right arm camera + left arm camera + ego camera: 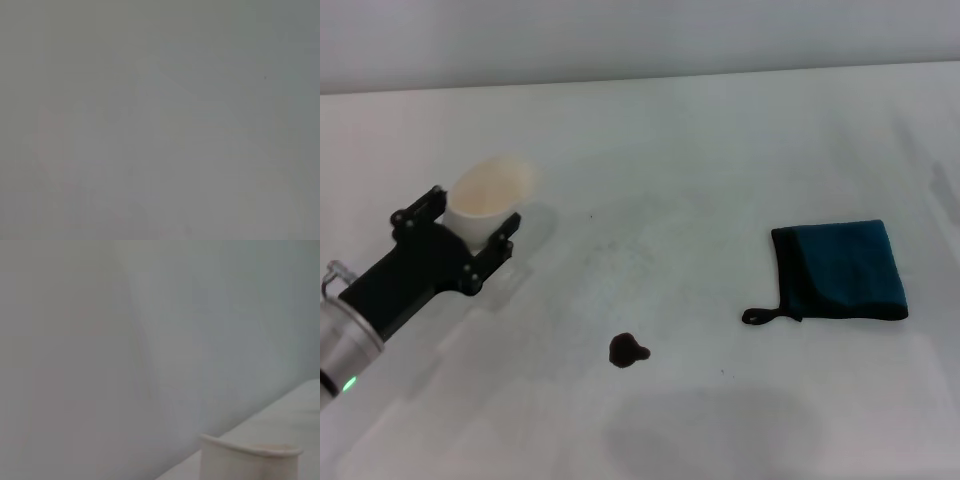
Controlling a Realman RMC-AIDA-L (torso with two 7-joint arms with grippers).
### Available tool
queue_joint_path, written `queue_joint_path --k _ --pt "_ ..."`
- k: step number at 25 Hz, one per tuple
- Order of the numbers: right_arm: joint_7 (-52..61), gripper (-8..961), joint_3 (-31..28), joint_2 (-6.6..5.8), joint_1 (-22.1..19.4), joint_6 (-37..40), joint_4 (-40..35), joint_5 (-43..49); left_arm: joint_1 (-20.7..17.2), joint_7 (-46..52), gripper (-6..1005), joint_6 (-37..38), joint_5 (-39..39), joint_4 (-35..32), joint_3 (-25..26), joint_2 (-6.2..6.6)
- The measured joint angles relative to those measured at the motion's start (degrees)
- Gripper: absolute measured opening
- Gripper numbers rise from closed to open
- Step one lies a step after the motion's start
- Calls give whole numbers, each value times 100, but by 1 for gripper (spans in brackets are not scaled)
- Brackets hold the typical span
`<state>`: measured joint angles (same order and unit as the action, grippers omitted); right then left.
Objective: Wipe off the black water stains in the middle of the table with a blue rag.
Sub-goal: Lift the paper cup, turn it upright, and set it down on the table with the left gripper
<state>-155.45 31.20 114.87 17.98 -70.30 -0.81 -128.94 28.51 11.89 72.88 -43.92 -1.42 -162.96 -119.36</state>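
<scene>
Clamped on 1 white cup (488, 200), left gripper (478, 232) at 9 o'clock; 1 black water stain (627, 350), 1 blue rag (845, 270) at 3 o'clock show only from the head.

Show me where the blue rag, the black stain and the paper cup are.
blue rag (845, 268), head view, middle of the folded cloth.
black stain (626, 350), head view, centre of the blob.
paper cup (485, 205), head view, its side wall.
</scene>
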Motion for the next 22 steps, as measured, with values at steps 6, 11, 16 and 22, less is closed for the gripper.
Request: queue_joint_path --k 6,11,16,22 --pt "-2 851 0 0 -15 17 10 0 -281 -50 602 -382 -331 -339 2 -17" --pt "-3 851 0 0 -14 30 11 0 -340 -68 612 -712 -311 -485 2 -18" --pt "-3 851 0 0 -14 53 25 0 -260 -77 693 -1093 -283 -498 1 -17" --pt "-3 852 0 0 -14 59 46 0 -259 -556 742 -1314 -264 -649 1 -24"
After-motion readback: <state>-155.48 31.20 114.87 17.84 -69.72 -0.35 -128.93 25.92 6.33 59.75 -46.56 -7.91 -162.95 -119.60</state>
